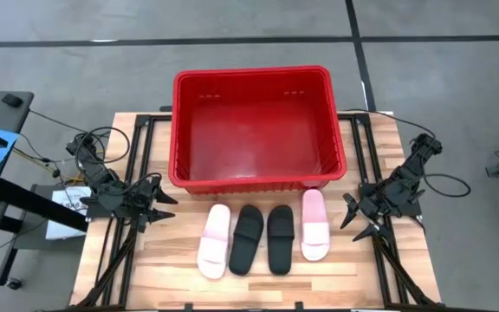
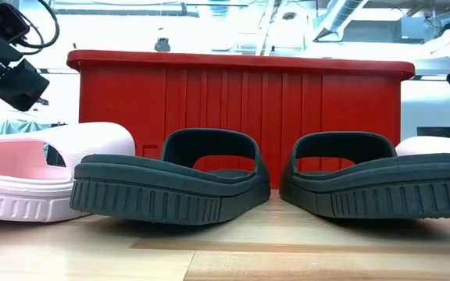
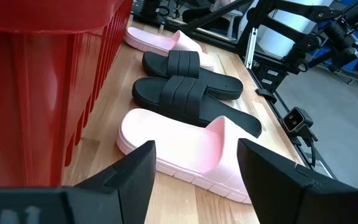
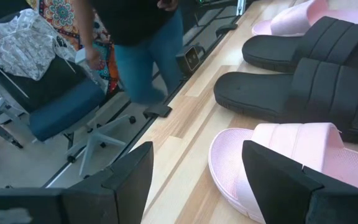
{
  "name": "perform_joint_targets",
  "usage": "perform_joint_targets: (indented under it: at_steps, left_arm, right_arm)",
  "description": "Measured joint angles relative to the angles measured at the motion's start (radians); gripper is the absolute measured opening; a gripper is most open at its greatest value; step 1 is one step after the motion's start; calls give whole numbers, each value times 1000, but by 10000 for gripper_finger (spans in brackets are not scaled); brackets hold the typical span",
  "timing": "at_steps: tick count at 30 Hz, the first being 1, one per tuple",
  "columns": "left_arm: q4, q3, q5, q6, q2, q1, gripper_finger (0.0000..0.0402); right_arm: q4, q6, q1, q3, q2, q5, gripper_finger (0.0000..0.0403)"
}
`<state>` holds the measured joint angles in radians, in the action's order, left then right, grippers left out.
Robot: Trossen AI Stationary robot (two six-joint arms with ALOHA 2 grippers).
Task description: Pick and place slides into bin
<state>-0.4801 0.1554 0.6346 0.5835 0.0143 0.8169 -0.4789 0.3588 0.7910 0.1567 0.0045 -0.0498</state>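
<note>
Four slides lie flat on their soles in a row on the wooden table, in front of the red bin (image 1: 258, 178): a pale pink one (image 1: 214, 240) at the left, two black ones (image 1: 248, 238) (image 1: 280, 238) in the middle, a pale pink one (image 1: 314, 224) at the right. The bin holds nothing that shows. My left gripper (image 1: 165, 205) is open and empty, left of the row; the near pink slide (image 3: 185, 152) lies beyond its fingers. My right gripper (image 1: 353, 221) is open and empty, right of the row, facing the right pink slide (image 4: 291, 158).
The bin's near wall (image 2: 241, 101) stands right behind the slides. Black frame rails (image 1: 137, 173) run along both table sides. A person (image 4: 142, 43) and an office chair (image 4: 61, 99) are beyond the table's near edge. Bare wood (image 1: 258, 290) lies in front of the slides.
</note>
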Motion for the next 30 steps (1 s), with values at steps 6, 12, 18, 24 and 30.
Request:
perform_joint_targets:
  at_steps: [6,12,18,24,30]
  left_arm:
    - [10,-1,64,-33,0,0,216]
    - [35,-4,131,-2,0,0,216]
    - [43,-4,138,-26,0,0,216]
    - [40,-4,110,-15,0,0,216]
    - [24,-2,107,-38,0,0,216]
  right_arm:
    - [0,0,0,0,0,0,240]
    - [0,0,0,0,0,0,240]
    - [0,0,0,0,0,0,240]
    - [0,0,0,0,0,0,240]
    - [0,0,0,0,0,0,240]
